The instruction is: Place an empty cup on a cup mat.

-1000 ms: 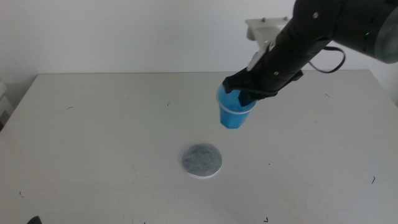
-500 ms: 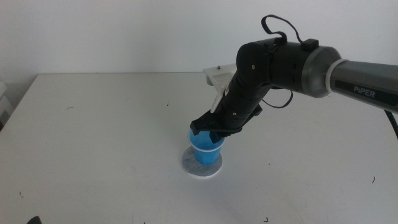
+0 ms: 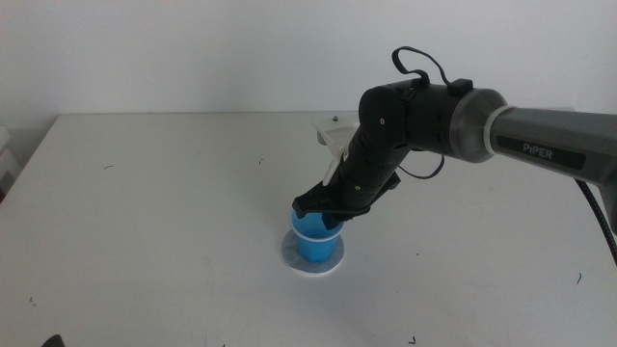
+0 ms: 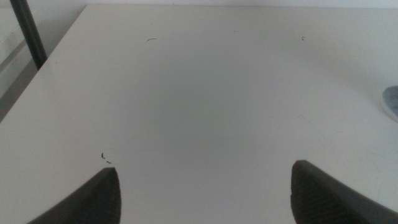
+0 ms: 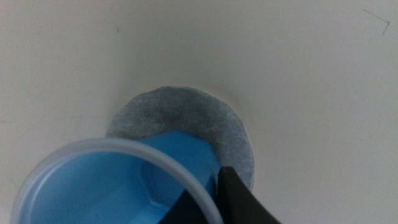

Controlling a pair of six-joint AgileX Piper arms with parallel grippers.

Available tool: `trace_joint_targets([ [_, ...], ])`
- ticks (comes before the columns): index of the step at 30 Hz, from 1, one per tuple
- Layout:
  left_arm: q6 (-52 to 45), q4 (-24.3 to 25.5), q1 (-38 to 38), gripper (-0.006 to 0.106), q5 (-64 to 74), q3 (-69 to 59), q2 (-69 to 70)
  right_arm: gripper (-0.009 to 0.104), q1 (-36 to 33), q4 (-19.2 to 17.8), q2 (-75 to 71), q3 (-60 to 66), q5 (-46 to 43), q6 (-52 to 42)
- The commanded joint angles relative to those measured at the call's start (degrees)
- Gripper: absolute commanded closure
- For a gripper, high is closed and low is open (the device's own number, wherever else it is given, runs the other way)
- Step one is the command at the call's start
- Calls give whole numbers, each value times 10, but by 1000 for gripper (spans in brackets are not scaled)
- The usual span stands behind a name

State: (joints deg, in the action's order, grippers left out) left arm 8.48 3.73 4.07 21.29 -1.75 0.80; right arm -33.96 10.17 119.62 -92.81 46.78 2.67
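The blue cup (image 3: 316, 243) stands upright over the grey cup mat (image 3: 313, 262), with its base down at the disc's middle. My right gripper (image 3: 324, 209) comes in from the right and is shut on the cup's rim. In the right wrist view the cup (image 5: 112, 183) shows its empty blue inside. One dark jaw presses its wall on the outside, and the mat (image 5: 193, 118) lies just beyond. My left gripper (image 4: 204, 171) waits open near the table's front left, with the mat's edge (image 4: 392, 102) off to one side.
The white table (image 3: 145, 193) stretches around the mat with only small dark specks on it. A white bracket (image 3: 333, 130) is fixed on the right arm's wrist. A dark post (image 4: 28, 31) stands past the table's left edge.
The right gripper carried the cup from mid-air at the back right, left and down onto the mat. Over the last half second it sank a little lower.
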Motion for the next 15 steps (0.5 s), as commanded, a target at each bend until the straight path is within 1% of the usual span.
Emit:
trace_joint_targets([
  [1,6,0,-1,-5,-38,3,7,92,-1,-4,-30,-10,-13,-5],
  [5,6,0,-1,-5,-38,3,7,77,-1,-4,-30,-10,-14,-11],
  [11,6,0,-1,-5,-38,3,7,48,-1,-4,-36,-10,-12,-11],
  [15,6,0,-1,-5,-38,3,7,34,4,-5,-61,-16,-10,-11],
])
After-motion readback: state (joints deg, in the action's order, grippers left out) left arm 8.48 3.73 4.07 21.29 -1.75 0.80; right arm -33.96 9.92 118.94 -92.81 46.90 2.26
